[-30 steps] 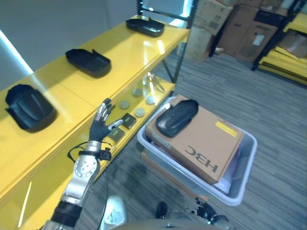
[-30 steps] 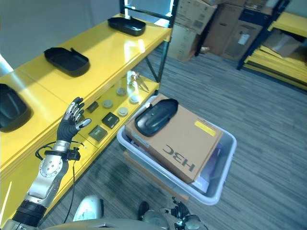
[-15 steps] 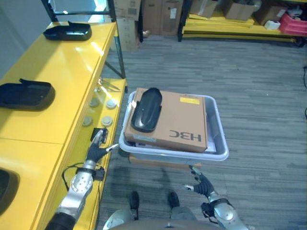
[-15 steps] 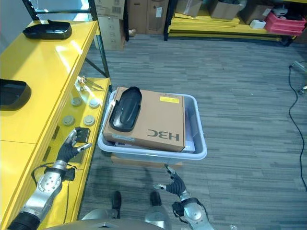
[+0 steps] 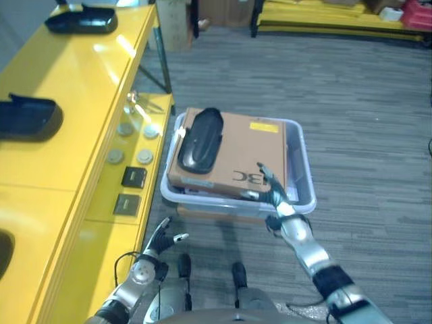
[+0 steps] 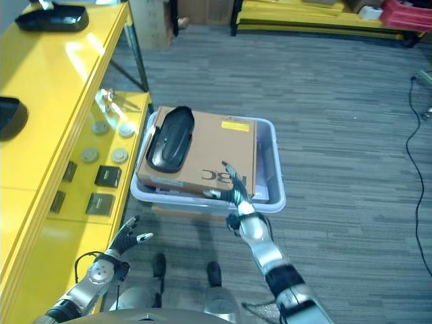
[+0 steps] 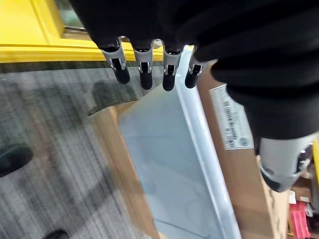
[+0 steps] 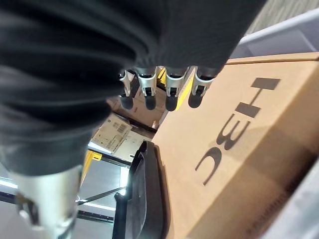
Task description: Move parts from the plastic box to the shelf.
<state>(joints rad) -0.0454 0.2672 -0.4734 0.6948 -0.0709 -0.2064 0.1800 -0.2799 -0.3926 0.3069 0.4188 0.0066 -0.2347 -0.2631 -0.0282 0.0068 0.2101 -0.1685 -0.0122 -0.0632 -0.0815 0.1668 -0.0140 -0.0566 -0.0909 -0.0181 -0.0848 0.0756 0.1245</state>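
Now reaching for the last part, nothing grasped yet.
From the eye views, the black part (image 5: 200, 140) lies on the cardboard box (image 5: 250, 145) inside the plastic box (image 5: 302, 172); the right hand (image 5: 271, 191), fingers straight, hovers at the cardboard's near edge, well short of the part, so a hasty reach could nudge it off. By its wrist view, the left hand (image 7: 144, 57) hangs released beside the plastic box, below the shelf (image 5: 61, 142).

Open floor (image 6: 351, 135) beside box (image 6: 273, 158)

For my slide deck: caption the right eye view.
Open right hand reaches over the cardboard box toward the black part.
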